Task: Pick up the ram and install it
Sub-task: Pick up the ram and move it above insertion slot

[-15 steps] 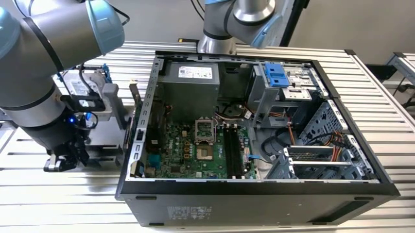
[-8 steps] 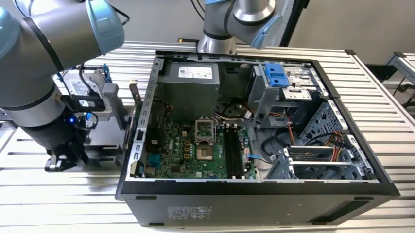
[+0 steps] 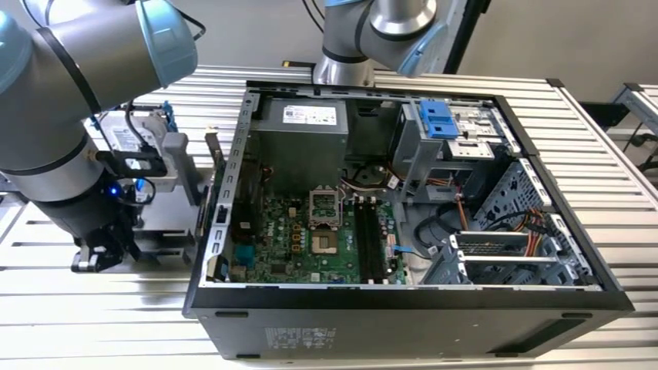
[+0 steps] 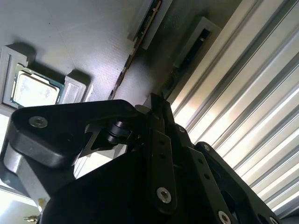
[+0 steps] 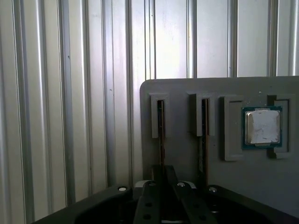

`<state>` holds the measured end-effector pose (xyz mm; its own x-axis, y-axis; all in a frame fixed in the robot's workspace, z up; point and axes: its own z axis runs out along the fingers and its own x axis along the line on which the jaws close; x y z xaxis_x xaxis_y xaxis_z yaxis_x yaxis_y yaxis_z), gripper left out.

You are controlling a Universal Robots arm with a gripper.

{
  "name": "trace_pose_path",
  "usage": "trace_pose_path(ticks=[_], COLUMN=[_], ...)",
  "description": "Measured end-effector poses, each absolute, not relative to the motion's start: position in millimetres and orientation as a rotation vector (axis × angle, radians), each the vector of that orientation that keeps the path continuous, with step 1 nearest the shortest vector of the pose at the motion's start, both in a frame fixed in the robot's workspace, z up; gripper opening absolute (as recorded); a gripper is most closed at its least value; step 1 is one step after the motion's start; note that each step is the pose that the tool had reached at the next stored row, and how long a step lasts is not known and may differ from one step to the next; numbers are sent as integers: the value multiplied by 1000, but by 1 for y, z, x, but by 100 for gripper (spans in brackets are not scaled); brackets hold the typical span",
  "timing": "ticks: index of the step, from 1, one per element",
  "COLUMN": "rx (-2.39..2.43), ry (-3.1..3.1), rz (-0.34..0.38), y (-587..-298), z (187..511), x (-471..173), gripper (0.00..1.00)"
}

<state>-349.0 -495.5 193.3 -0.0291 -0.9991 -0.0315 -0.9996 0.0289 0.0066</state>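
Locate the ribbed metal worktop (image 3: pixel 606 146) carrying every item; recognise it as pale parallel ridges in both wrist views.

Note the open computer case (image 3: pixel 411 320) lying on its side at the centre of the exterior view. Inside, note the exposed green motherboard (image 3: pixel 293 235) and the long black memory slots (image 3: pixel 365 231) beside the processor socket.

Find the arm (image 3: pixel 62 131) at the exterior view's left, outside the case, angled down to the end effector (image 3: pixel 98 258) low over the worktop.

Identify the grey holder plate (image 5: pixel 187 91) in the first wrist view: flat, round-cornered, with two narrow raised slots and a square recess.

Find the ram (image 5: pixel 161 133) standing on its long edge in the slot farther from the recess. Seen edge-on: a long, very thin, dark strip. Flat faces, chips and label turned out of sight. In the second wrist view, read the ram (image 4: pixel 131 58) as a slanted dark line with a brownish edge.

Note a second stick (image 5: pixel 204 130) in the neighbouring slot, parallel and just beside.

Note the square silver processor chip (image 5: pixel 262 127), green-bordered, seated in the recess.

See the end effector (image 5: pixel 163 170) in line with the near end of the ram. It stands closed or nearly so; cannot tell whether it touches the ram.
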Motion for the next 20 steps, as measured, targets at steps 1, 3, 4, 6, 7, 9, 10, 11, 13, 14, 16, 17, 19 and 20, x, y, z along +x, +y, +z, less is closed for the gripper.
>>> trace_pose_path(ticks=[1,3,4,6,7,9,10,11,13,14,16,17,19,20], rx=[-2176,-2176,-2176,-2176,-2176,-2176,-2176,-2176,-2176,-2176,-2177,-2178,-2183,-2185], ry=[2240,2240,2240,2240,2240,2240,2240,2240,2240,2240,2239,2238,2234,2232], rz=[42,42,42,42,42,42,42,42,42,42,42,42,42,41], y=[-496,-496,-496,-496,-496,-496,-496,-496,-496,-496,-496,-496,-496,-496], z=[193,193,193,195,198,202,205,208,213,216,221,224,229,230], x=[-349,-349,-349,-349,-349,-349,-349,-349,-349,-349,-349,-349,-349,-349], gripper=[0,0,0,0,0,0,0,0,0,0,0,0,0,0])
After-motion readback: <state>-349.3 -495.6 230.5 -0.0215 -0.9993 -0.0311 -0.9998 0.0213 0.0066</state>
